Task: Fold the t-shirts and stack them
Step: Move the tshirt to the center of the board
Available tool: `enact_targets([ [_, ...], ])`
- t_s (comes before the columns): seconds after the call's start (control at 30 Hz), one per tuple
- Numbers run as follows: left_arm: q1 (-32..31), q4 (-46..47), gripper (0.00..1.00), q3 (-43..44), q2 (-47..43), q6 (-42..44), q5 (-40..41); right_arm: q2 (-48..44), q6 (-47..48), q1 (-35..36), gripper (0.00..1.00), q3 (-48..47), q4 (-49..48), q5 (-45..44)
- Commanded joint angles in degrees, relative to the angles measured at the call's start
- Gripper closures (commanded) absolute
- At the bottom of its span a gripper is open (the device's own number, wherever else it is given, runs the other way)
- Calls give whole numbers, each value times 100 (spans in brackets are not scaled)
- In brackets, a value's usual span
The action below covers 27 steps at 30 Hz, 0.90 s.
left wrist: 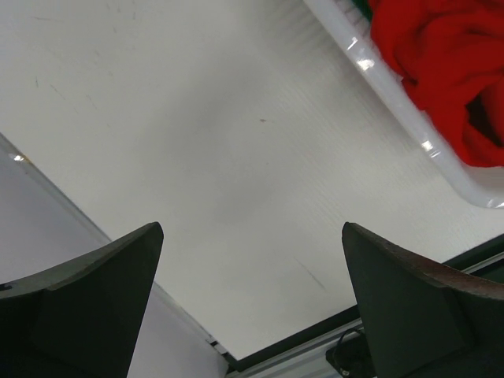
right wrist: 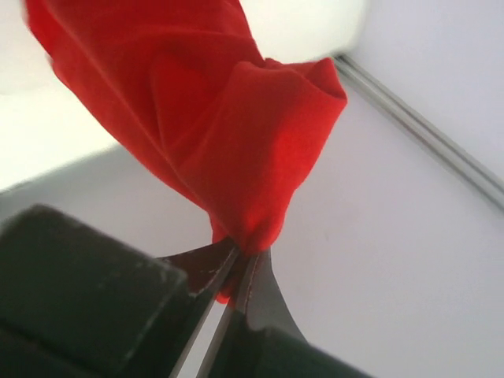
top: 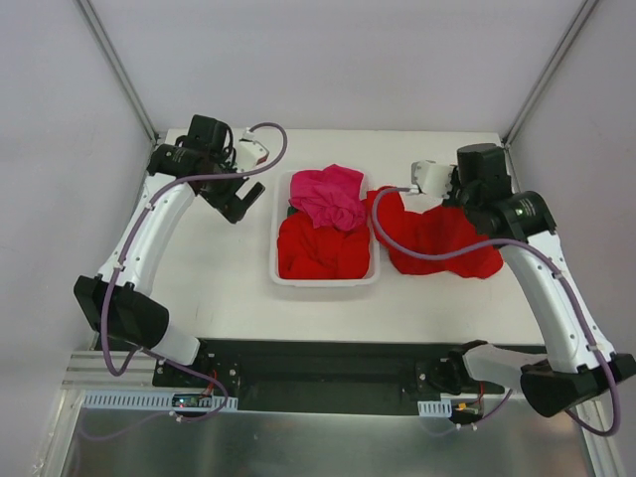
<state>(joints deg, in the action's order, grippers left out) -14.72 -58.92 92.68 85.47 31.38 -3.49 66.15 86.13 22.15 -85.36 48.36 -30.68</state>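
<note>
A red t-shirt (top: 437,243) hangs bunched to the right of the basket, its lower part on the table. My right gripper (top: 459,204) is shut on a fold of it. In the right wrist view the two fingers (right wrist: 244,256) pinch the red cloth (right wrist: 213,118) tightly. A hot pink t-shirt (top: 328,196) lies crumpled on top of another red t-shirt (top: 323,250) inside the white basket (top: 275,260). My left gripper (top: 243,204) hovers left of the basket, open, with only bare table between its fingers (left wrist: 252,268).
The left wrist view shows the basket's rim (left wrist: 394,87) and red cloth (left wrist: 441,55) at its upper right. The table's black front rail (top: 318,363) runs along the near edge. Grey walls close in the table at both sides and the back.
</note>
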Motion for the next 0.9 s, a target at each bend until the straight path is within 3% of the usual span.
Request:
enact_targets([
  [0.0, -92, 29, 1, 373, 215, -657, -747, 407, -966, 87, 99, 89, 956, 922],
  [0.4, -92, 170, 2, 162, 1347, -2083, -2015, 777, -1019, 123, 99, 160, 1193, 1389],
  [0.87, -84, 249, 2, 1973, 3212, -2329, -1981, 197, -1124, 430, 98, 107, 1729, 1565],
])
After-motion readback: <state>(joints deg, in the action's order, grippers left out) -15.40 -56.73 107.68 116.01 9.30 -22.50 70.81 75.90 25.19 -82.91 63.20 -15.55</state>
